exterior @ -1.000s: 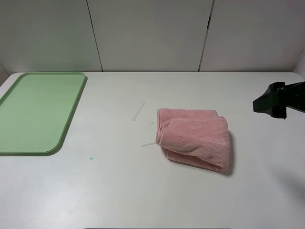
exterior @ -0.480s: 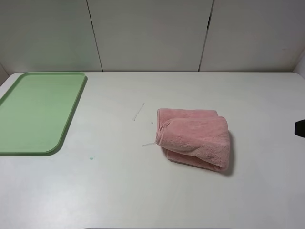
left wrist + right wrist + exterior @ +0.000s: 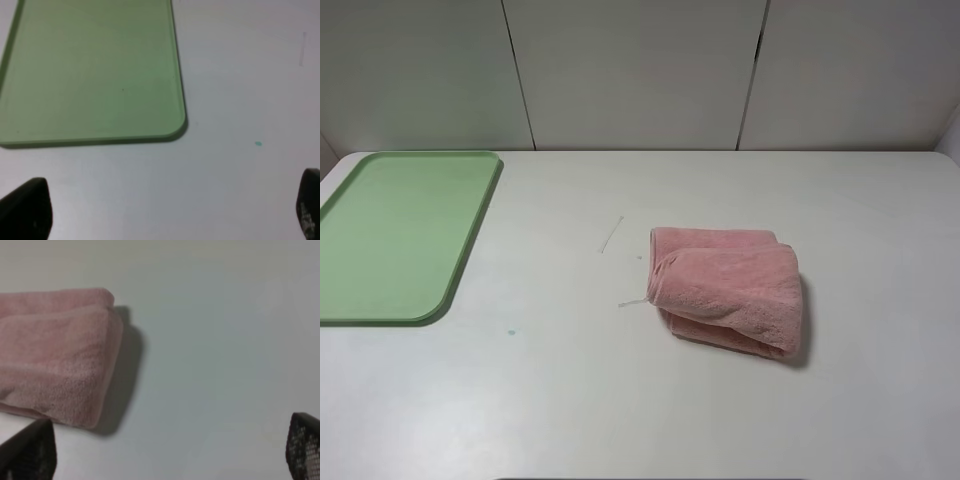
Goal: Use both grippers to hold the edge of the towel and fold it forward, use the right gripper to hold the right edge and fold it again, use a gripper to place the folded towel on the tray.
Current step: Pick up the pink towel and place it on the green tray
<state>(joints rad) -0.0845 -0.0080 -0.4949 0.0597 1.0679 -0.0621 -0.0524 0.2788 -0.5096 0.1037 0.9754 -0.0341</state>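
Lying folded into a thick bundle of several layers, the pink plush towel [image 3: 728, 292] sits on the white worktop [image 3: 620, 410], a little right of the middle in the high view. Its rounded fold faces left and its stacked edges show toward the near right, where it casts a dark shadow. A thin pale thread [image 3: 632, 302] sticks out from the towel's left end onto the worktop. Another thin pale line [image 3: 611, 235] lies near it, farther back and to the left. The pale green flat rectangular plastic tray [image 3: 400, 235], with rounded corners and a low raised rim, rests at the far left of the worktop, well apart from the towel. A tiny teal speck [image 3: 510, 332] marks the worktop near the tray's near right corner. Pale wall panels [image 3: 640, 70] stand behind the worktop. Both hands appear only in their own wrist views. The left hand [image 3: 167, 207] is spread wide, its two black fingertips [image 3: 25, 212] showing at opposite sides of that view. It grips nothing and is above bare worktop near the tray's rounded corner and the teal speck. The right hand [image 3: 166, 447] is likewise spread wide, with dark fingertips [image 3: 305, 447] far apart, one of them showing a mesh-like texture. It is above the worktop just beside the towel's shadowed end and does not grip the cloth.
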